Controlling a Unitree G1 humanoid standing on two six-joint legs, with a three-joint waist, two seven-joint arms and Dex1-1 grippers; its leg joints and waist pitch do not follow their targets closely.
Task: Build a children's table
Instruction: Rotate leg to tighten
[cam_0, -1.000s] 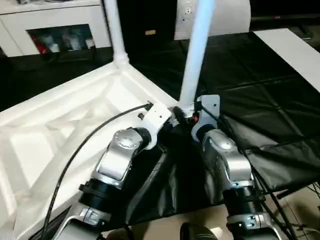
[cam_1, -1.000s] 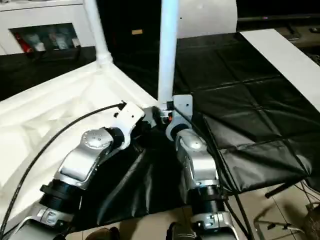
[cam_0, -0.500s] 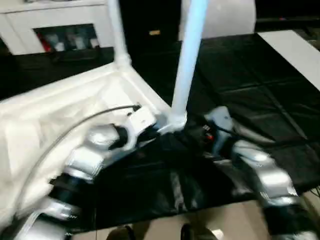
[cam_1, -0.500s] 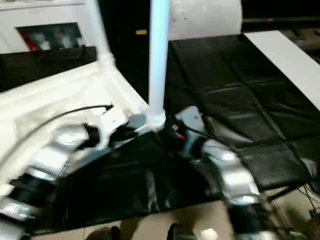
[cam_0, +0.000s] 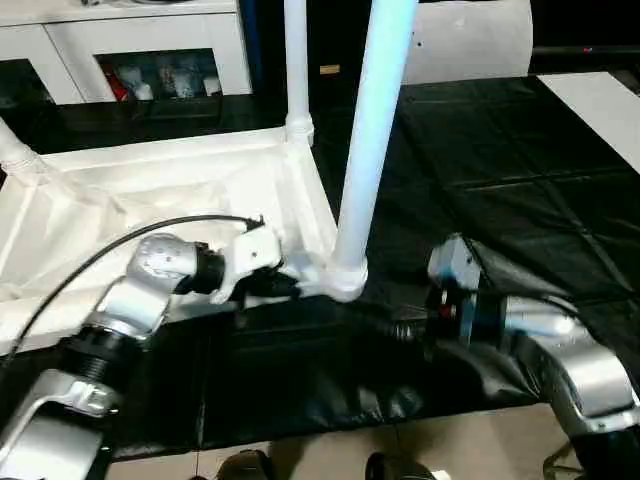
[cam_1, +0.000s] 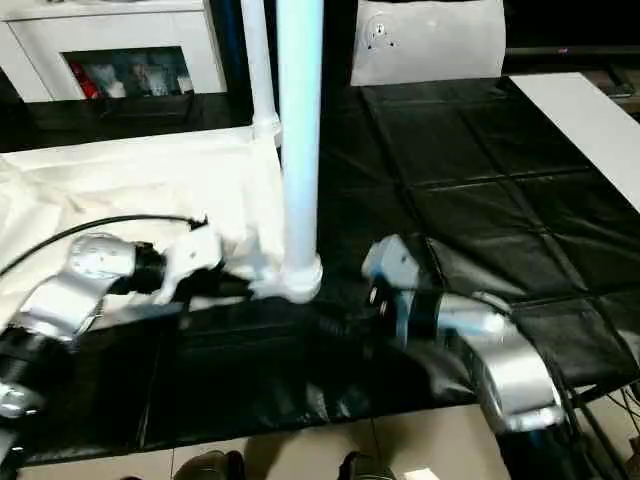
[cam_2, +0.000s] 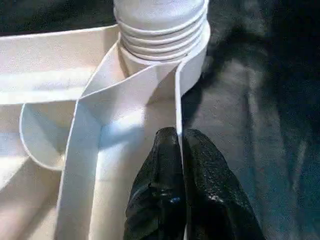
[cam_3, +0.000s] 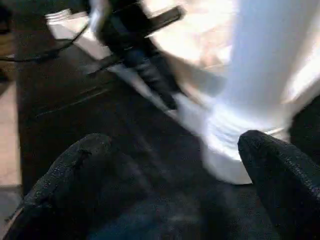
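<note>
Left wrist view shows you your left tool (cam_2: 181, 165) pinching the tabletop (cam_0: 150, 190) rim beside the leg (cam_0: 365, 150). Your right tool (cam_3: 170, 165) is spread wide, near the leg.

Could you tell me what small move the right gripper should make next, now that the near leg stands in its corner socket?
Probably bring the open right gripper back around the near leg just above its socket and press down. The left gripper pinches the tabletop rim beside that corner, bracing it, and ridges at the leg's base sit above the socket, so it may not be fully seated.
</note>
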